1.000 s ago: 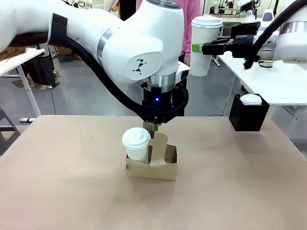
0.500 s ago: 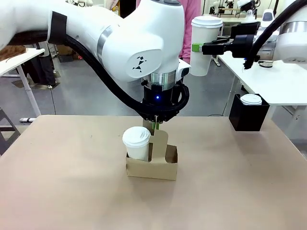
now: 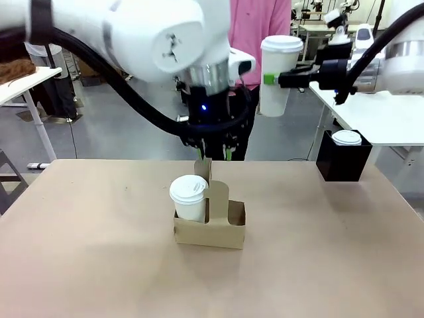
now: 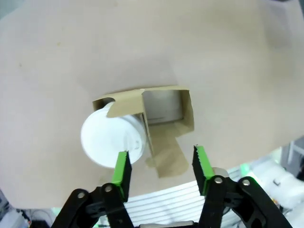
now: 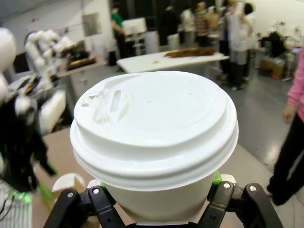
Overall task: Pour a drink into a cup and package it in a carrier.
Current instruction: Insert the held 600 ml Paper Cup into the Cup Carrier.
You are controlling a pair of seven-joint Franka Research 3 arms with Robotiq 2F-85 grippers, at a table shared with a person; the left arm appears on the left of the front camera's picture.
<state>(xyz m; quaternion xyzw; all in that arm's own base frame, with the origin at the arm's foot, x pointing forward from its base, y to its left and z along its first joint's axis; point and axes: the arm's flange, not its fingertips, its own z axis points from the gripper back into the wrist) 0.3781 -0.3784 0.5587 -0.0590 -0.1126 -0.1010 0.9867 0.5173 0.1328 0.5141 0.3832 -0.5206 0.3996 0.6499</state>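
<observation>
Worktop bears the carrier with one cup seated; left gripper hangs open, empty; right gripper grips a second cup, likely for the spare hole.

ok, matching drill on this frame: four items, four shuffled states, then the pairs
Items:
1. left pincer
2. right pincer
3. carrier
4. black box

States:
a. shut on a lidded cup, held in the air
b. one hole filled, the other empty
c. open, above the carrier
d. at the far right corner of the table

Pairs: 1-c, 2-a, 3-b, 4-d
</observation>
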